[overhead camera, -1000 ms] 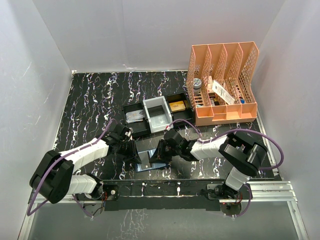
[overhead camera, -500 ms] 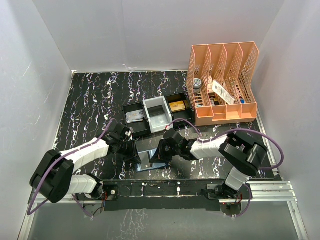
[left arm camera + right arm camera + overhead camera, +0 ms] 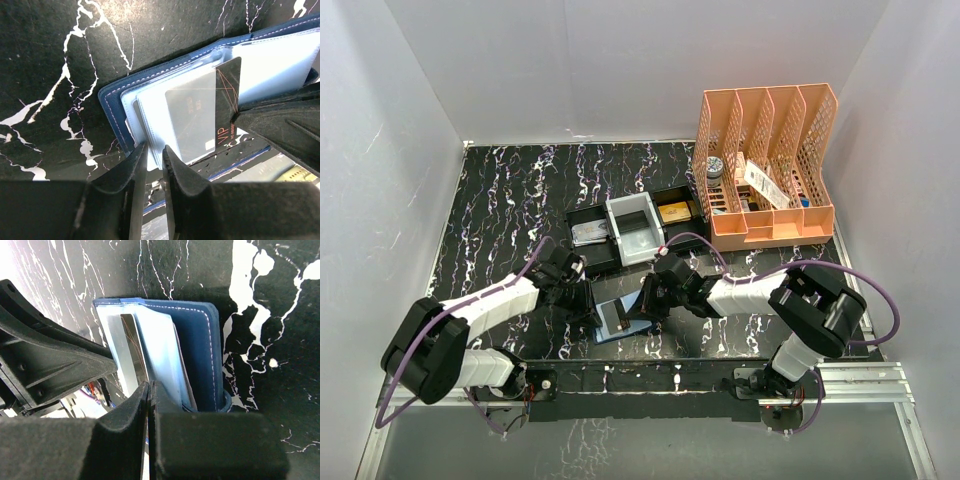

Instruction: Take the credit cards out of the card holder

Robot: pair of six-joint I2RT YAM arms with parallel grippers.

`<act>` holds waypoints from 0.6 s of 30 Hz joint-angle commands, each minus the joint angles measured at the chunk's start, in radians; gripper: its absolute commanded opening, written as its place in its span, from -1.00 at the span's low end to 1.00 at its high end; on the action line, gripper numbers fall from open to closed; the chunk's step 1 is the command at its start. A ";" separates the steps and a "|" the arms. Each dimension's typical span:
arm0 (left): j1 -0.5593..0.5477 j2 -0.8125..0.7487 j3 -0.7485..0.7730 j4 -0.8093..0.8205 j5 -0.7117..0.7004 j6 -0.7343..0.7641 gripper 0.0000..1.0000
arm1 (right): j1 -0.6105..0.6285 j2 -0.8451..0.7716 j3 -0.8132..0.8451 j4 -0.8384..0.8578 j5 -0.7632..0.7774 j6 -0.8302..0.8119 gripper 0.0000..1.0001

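The navy card holder (image 3: 607, 334) lies open on the black marbled table between my two grippers. In the left wrist view its blue edge (image 3: 114, 102) frames pale sleeves, and a credit card (image 3: 192, 120) shows grey through one sleeve. This dark credit card (image 3: 228, 92) marked VIP stands partly out of the sleeves. My right gripper (image 3: 149, 385) is shut on this dark card (image 3: 131, 347), seen edge-on beside the holder's navy cover (image 3: 197, 347). My left gripper (image 3: 154, 149) pinches the sleeve edges at the holder's left end. From above, the left gripper (image 3: 584, 301) and right gripper (image 3: 650, 303) flank the holder.
Behind the holder stands a black compartment tray (image 3: 588, 214) with a white bin (image 3: 636, 229) and a tan-gold block (image 3: 673, 212). An orange file rack (image 3: 767, 170) with small items fills the back right. White walls close in on three sides.
The right gripper's jaws have closed on the dark card and shifted slightly right, and the card now shows partly out of its sleeve. The left gripper has stayed put.
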 commanded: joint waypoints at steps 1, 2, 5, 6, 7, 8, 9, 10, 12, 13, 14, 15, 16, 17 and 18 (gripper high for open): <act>-0.004 -0.019 0.042 -0.082 -0.044 0.023 -0.58 | -0.005 -0.004 -0.001 0.040 -0.009 -0.007 -1.00; -0.005 -0.035 0.052 -0.088 -0.046 0.024 -0.54 | -0.004 -0.002 -0.001 0.040 -0.008 -0.006 -1.00; -0.005 -0.063 0.091 -0.073 -0.040 0.025 -0.41 | -0.006 -0.004 -0.004 0.040 0.000 -0.001 -1.00; -0.004 -0.069 0.102 -0.064 -0.036 0.020 -0.38 | -0.005 -0.003 -0.003 0.038 0.001 -0.001 -1.00; -0.004 -0.073 0.111 -0.050 -0.028 0.013 -0.35 | -0.005 -0.003 -0.003 0.037 0.001 -0.002 -1.00; -0.005 -0.074 0.118 -0.035 -0.019 0.005 -0.33 | -0.005 -0.004 -0.004 0.037 0.000 -0.002 -1.00; -0.007 -0.077 0.121 -0.019 -0.009 -0.001 -0.32 | -0.005 -0.003 -0.005 0.036 -0.001 -0.002 -1.00; -0.006 -0.077 0.119 -0.001 0.003 -0.007 -0.31 | -0.005 -0.004 -0.006 0.036 -0.001 -0.001 -1.00; -0.005 -0.072 0.111 0.023 0.026 -0.016 -0.31 | -0.005 -0.005 -0.007 0.036 0.001 -0.001 -1.00; -0.005 -0.064 0.106 0.031 0.036 -0.018 -0.32 | -0.005 -0.006 -0.008 0.036 0.002 0.000 -1.00; -0.006 -0.058 0.098 0.038 0.046 -0.018 -0.34 | -0.005 -0.005 -0.008 0.036 0.002 0.001 -1.00; -0.007 -0.049 0.090 0.044 0.054 -0.018 -0.36 | -0.005 -0.004 -0.007 0.037 0.003 0.001 -1.00; -0.008 -0.041 0.080 0.050 0.060 -0.018 -0.40 | -0.005 -0.003 -0.006 0.039 0.001 0.001 -1.00; -0.009 -0.033 0.068 0.058 0.067 -0.019 -0.42 | -0.006 -0.003 -0.005 0.040 0.000 0.001 -1.00; -0.011 -0.026 0.056 0.066 0.072 -0.019 -0.45 | -0.005 -0.001 -0.007 0.042 -0.002 0.001 -1.00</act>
